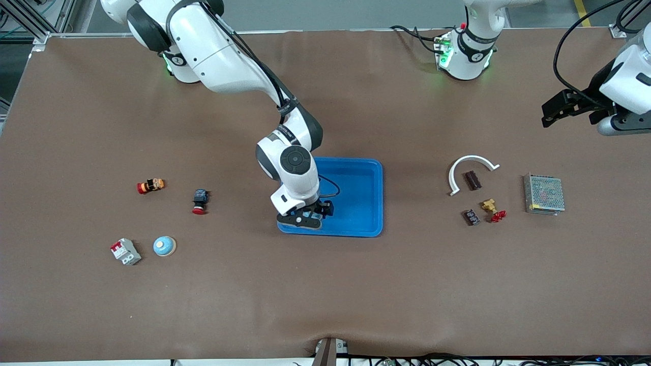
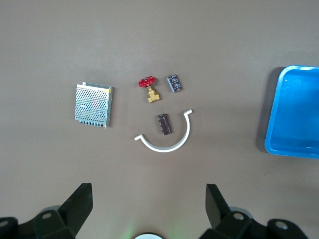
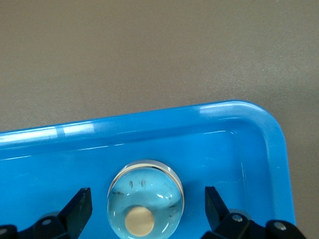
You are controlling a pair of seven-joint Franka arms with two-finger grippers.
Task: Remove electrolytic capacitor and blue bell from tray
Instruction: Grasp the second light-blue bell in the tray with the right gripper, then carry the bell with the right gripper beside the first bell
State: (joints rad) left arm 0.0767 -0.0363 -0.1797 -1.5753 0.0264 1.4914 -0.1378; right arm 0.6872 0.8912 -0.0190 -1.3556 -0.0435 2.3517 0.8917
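**Right claw spread over bell in tray corner**

Right claw (image 1: 309, 216) hung low over the corner of the tray (image 1: 366, 175) nearest the front camera, toward the right arm's end. Fingers (image 3: 79, 206) stood spread wide, one on each side of the blue bell (image 3: 145, 198), neither touching it yet. The bell sat dome-up on the tray floor, close to the rim, a tan button at its crown.

Left claw (image 2: 148, 211) waited up in the air over the left arm's end of the counter (image 1: 325, 295), also spread, holding nothing. Below it lay a dark cylindrical part (image 2: 164, 124), probably the capacitor, inside a white curved piece (image 2: 169, 142) and already out on the counter.

A second, similar blue bell (image 1: 164, 246) rested on the counter toward the right arm's end, clear of the tray.

Judgement on the grasp: the dome looked smooth and sloped, so pads should go down to the base ring before closing; a high pinch would likely squeeze it out. The nearby rim left little room, so descent wanted to be straight and centred.
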